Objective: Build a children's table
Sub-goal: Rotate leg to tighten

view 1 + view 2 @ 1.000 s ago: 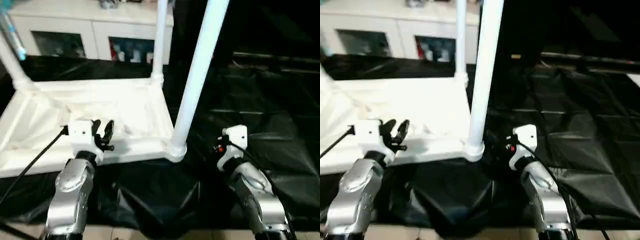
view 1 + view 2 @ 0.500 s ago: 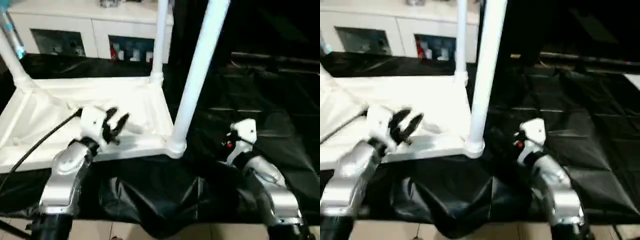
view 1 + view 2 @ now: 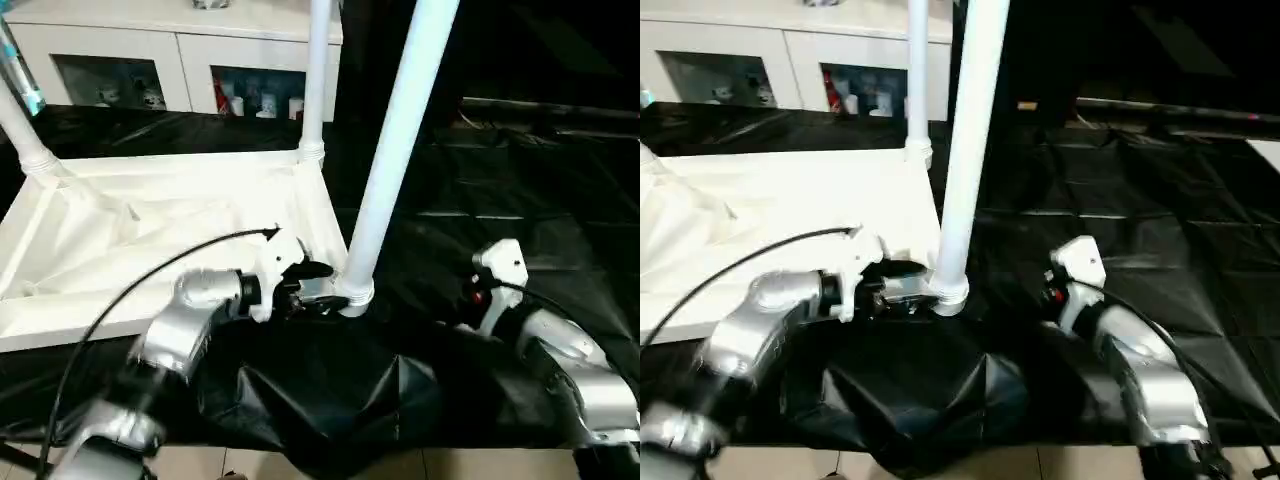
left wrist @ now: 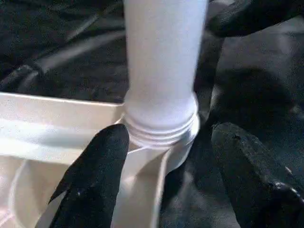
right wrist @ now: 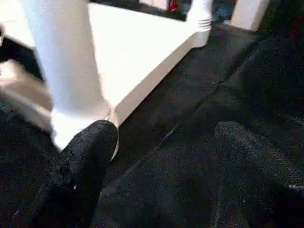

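Black plastic sheeting (image 3: 520, 200) covers the surface under everything, with a white cabinet (image 3: 180, 50) with glass doors behind. Tabletop (image 3: 150, 240) lies upside down on the sheeting, ribbed underside up, rim raised around it. Three legs show standing up from corner sockets: near leg (image 3: 395, 150) at the corner closest to me, far leg (image 3: 316, 75) at the corner behind it, and a third leg (image 3: 20, 125) at the far corner on my left. My left pincer (image 3: 305, 285) reaches across to the near corner socket (image 3: 352, 295), fingers apart; in the left wrist view one finger (image 4: 97, 180) is touching or almost touching the threaded collar at the base of the near leg (image 4: 164, 61), the other finger (image 4: 251, 175) stands off on the opposite side over the sheeting, so the leg base sits between them, not clamped. A black cable (image 3: 130, 290) runs along my left forearm. My right pincer (image 5: 161, 175) hangs low over the sheeting just beside the same corner, fingers apart and holding nothing; in the right wrist view one finger (image 5: 80, 175) overlaps the socket base. My right wrist (image 3: 500, 275) shows a small red light.
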